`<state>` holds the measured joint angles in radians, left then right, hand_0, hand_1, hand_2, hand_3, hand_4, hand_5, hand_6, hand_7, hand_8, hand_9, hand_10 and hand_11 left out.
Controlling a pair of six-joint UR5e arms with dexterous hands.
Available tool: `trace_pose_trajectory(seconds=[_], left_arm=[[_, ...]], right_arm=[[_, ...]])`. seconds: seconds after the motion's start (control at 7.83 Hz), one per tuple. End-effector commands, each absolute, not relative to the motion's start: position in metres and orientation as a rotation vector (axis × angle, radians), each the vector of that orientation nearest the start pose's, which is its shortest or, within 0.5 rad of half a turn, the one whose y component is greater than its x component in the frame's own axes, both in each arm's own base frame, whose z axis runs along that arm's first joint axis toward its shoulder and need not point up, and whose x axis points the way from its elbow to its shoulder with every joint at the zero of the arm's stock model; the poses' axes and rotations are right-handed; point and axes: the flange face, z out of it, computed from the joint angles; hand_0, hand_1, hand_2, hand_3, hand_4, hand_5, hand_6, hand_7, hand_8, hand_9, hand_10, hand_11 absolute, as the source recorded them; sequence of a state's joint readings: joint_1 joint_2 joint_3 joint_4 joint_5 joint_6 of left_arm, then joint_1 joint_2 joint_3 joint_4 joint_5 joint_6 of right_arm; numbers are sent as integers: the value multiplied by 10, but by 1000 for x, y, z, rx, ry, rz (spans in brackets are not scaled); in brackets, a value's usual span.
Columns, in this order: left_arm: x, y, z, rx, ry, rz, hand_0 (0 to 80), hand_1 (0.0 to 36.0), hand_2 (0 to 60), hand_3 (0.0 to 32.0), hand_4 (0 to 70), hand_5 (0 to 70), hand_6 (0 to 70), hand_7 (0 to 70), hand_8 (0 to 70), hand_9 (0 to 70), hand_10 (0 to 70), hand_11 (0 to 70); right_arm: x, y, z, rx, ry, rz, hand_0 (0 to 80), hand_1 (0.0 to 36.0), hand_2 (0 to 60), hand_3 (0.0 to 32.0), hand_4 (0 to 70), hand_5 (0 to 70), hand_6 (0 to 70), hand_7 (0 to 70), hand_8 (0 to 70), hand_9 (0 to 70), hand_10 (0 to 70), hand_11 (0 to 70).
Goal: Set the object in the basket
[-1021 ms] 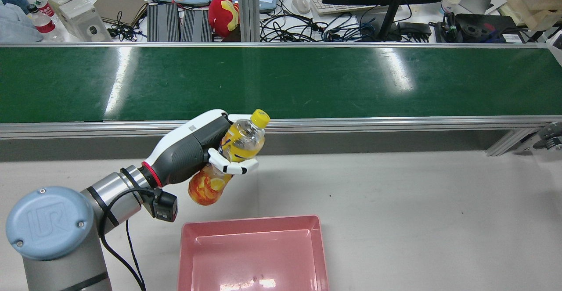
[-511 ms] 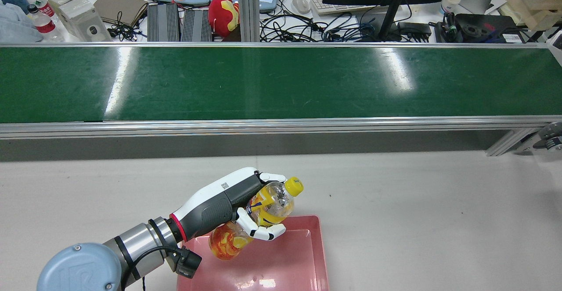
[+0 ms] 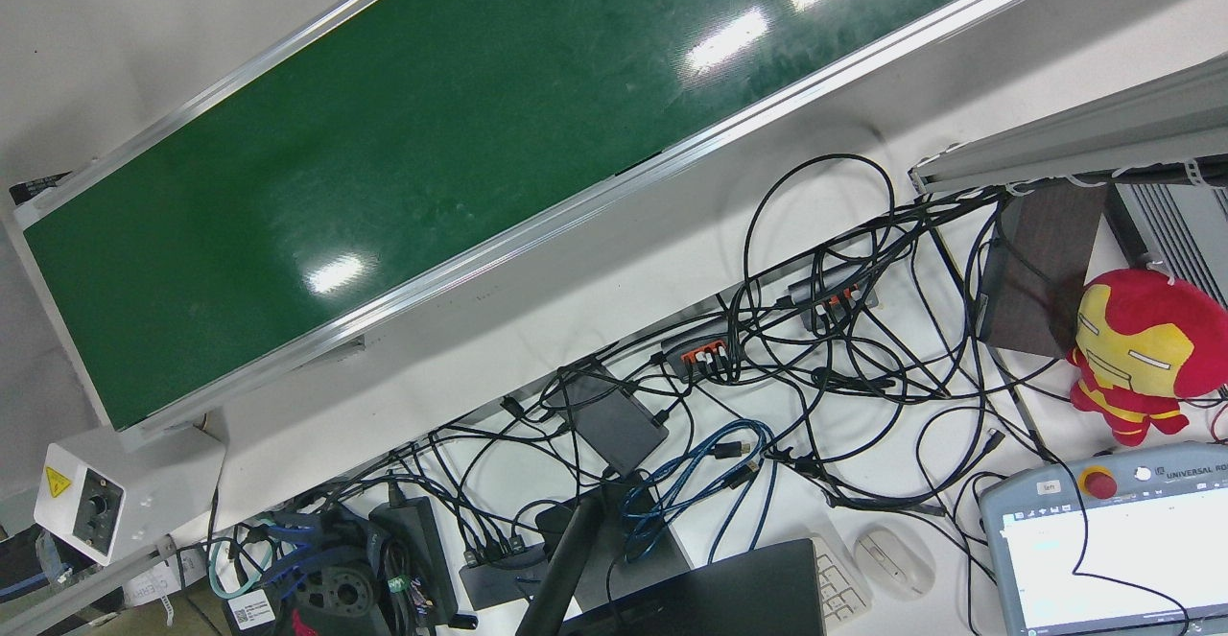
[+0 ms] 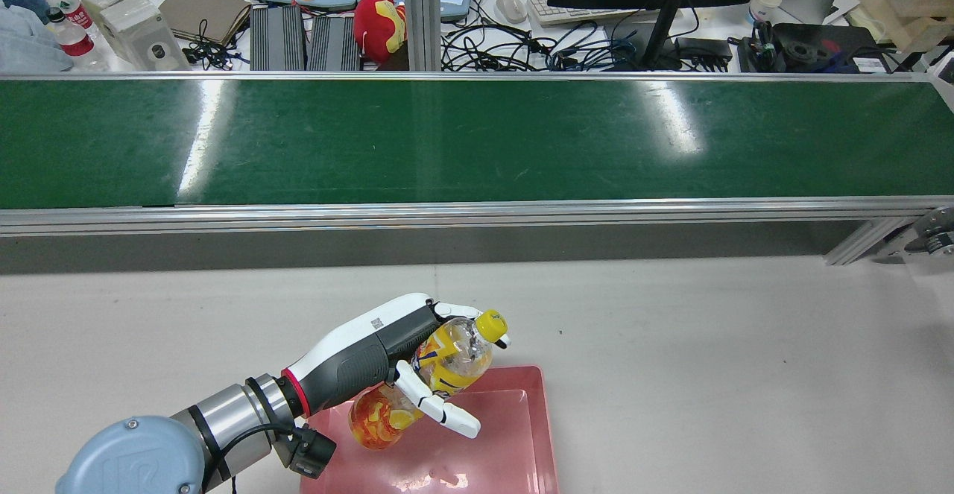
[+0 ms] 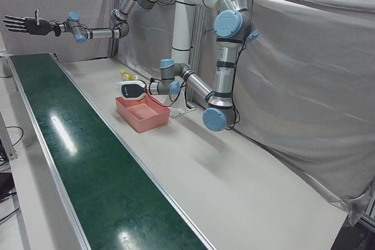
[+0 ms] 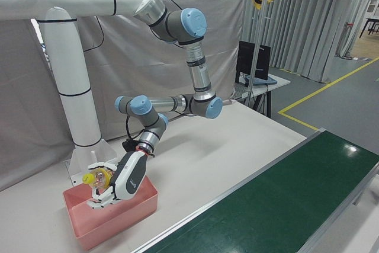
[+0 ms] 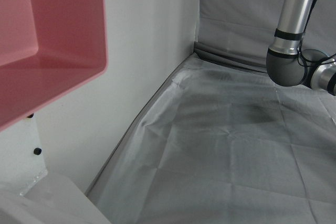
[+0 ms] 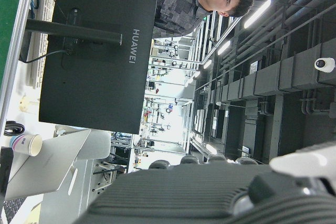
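White-and-grey left hand (image 4: 387, 352) is wrapped around the bottle (image 4: 425, 382), hovering over the basket's (image 4: 514, 449) far left corner. I'd drop lower and get it centred before letting go, since it's tilted. Right hand (image 5: 20, 25) sits spread and empty, way off. Basket's near edge is cropped.

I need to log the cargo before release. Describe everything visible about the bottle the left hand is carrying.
The bottle is clear plastic with a yellow cap and a yellow label around its middle; its lower part shows orange and red fruit graphics. It tilts, cap up and away from the robot, base down toward the arm. The left hand holds it around the middle, fingers loosening. It hangs over the far left part of the pink basket; whether the base touches the basket floor cannot be told.
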<state>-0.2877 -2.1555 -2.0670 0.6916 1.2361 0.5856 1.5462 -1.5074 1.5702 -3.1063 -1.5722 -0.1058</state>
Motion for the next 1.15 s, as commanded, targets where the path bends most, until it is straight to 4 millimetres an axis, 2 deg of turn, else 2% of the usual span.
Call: trace_pose_trajectory(seconds=[0.0,0.13,0.26,0.38,0.51,0.77,0.89,1.02], left_arm=[[472,-310,244,-476,2018,-1137,393,0,0,0,21,343,24,112,119,178,261,380],[471,-310,249,-471,2009,-1140,278,0,0,0,15,276,0,29,93,131,179,257],[468,-312,247,-470,2017,-1140,130,0,0,0,25,200,0,0,68,98,103,143],[464,-315,245,-466,2027,-1143,0,0,0,0,26,95,0,0,38,56,46,59],[462,-315,244,-466,2030,-1143,0,0,0,4,2,65,0,0,23,35,25,26],[454,-317,239,-464,2045,-1143,0,0,0,6,0,70,0,0,18,31,16,15],[447,-315,235,-463,2048,-1144,0,0,0,8,0,72,0,0,18,32,17,16],[434,-322,236,-447,2062,-1153,0,0,0,2,0,83,0,0,19,33,15,13]], right_arm=[[119,-531,651,-94,2396,-2165,0,0,0,0,0,0,0,0,0,0,0,0],[120,-531,651,-96,2396,-2165,0,0,0,0,0,0,0,0,0,0,0,0],[120,-531,651,-96,2396,-2165,0,0,0,0,0,0,0,0,0,0,0,0],[120,-531,651,-96,2396,-2165,0,0,0,0,0,0,0,0,0,0,0,0],[120,-531,651,-96,2396,-2165,0,0,0,0,0,0,0,0,0,0,0,0],[120,-531,651,-96,2395,-2165,0,0,0,0,0,0,0,0,0,0,0,0],[120,-531,651,-96,2396,-2165,0,0,0,0,0,0,0,0,0,0,0,0],[120,-530,651,-97,2393,-2166,0,0,0,0,0,0,0,0,0,0,0,0]])
